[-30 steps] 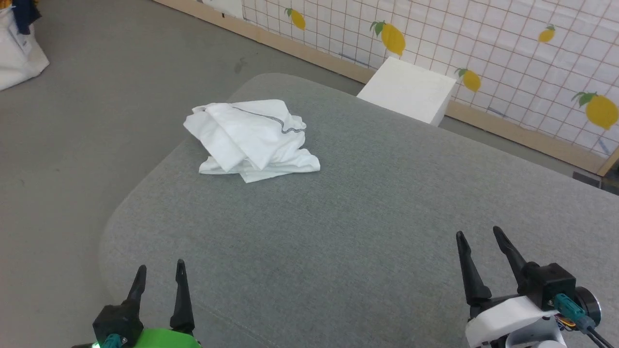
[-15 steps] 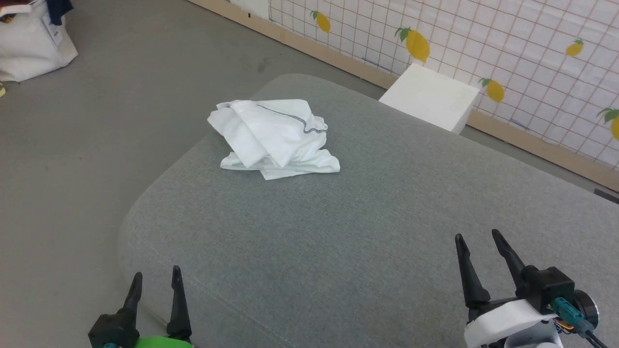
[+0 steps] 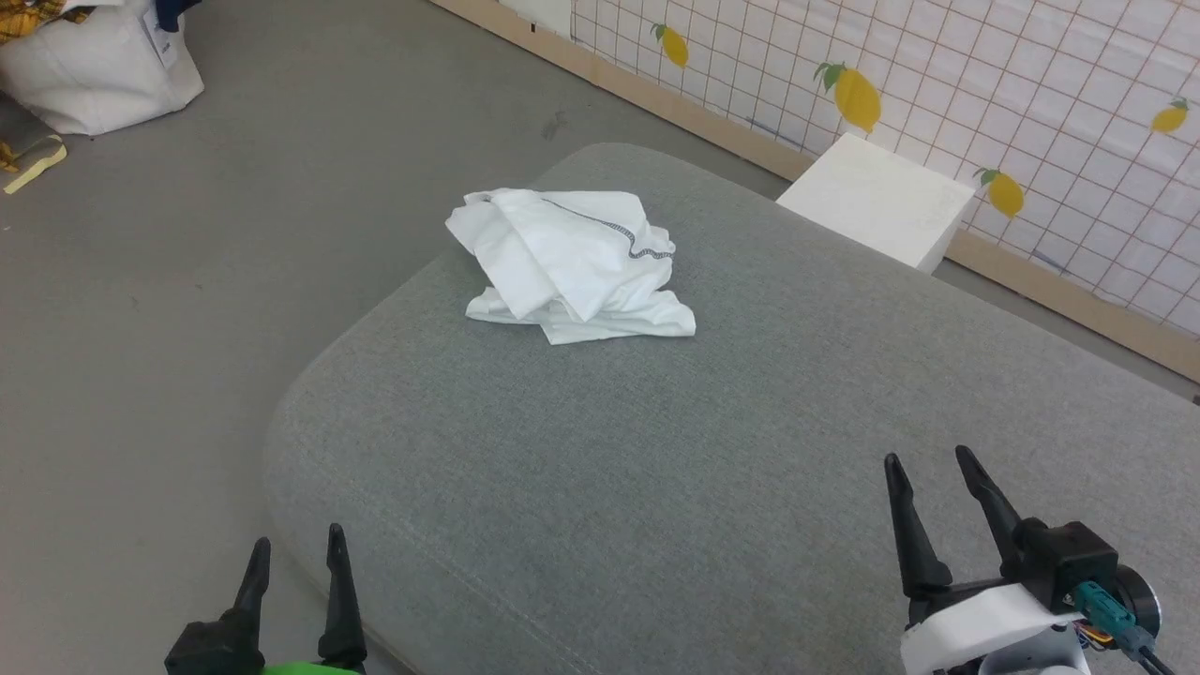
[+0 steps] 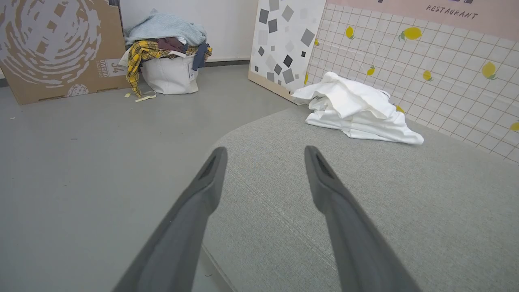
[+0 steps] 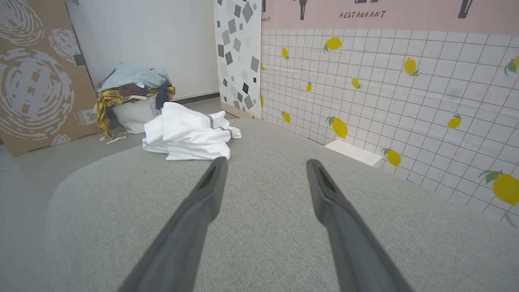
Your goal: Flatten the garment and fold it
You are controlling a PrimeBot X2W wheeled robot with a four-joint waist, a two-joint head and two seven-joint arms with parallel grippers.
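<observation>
While the garment [image 3: 574,262] lies bunched in a rumpled white heap on the far left part of the grey padded surface [image 3: 656,469], close to its rounded corner, both grippers hang at the near side, well apart from it. Layers of the cloth are lapped over one another, and a line of dark zigzag stitching runs across the top of the heap and curls down toward its right side. The left gripper [image 3: 297,542] sits at the near left, over the rim of the surface where it meets the grey floor [image 3: 141,328], its two dark fingers spread apart with nothing between them. The right gripper [image 3: 926,459] sits at the near right, over the padded surface, its fingers also parted and empty. Beyond the far right edge of the surface a rigid white box [image 3: 877,197] stands on the floor near the foot of a tiled wall [image 3: 1050,75] printed with lemons. Far off to the left a white bag [image 3: 103,75] heaped with clothes stands on the floor, and the left wrist view shows a brown cardboard sheet [image 4: 52,44] just beside it.
</observation>
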